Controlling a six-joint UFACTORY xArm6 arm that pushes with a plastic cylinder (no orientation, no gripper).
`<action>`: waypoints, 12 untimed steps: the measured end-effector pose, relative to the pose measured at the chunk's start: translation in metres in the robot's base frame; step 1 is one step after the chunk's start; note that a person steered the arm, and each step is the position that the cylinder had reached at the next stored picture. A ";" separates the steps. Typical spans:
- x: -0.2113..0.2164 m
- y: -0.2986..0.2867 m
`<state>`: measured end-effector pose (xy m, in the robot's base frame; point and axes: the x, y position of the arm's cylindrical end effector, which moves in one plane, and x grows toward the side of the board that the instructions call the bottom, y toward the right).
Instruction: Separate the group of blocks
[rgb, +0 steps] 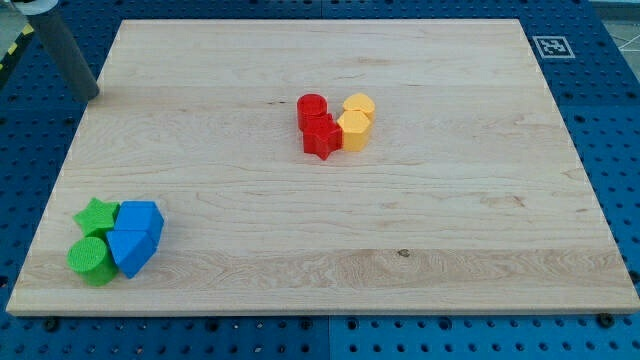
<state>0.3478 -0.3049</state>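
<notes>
Tip far from red-yellow cluster

One camera only, so nothing is shared with a second view. It stands off the board's near long edge, raised, looking down and across at a slant (the far edge reads shorter than the near one). It sits back enough to take in the whole wooden top, with blue pegboard showing around the sides.

My tip sits far upper-left (rod upright).
</notes>
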 end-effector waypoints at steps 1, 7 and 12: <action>0.000 0.000; 0.215 0.012; 0.215 0.121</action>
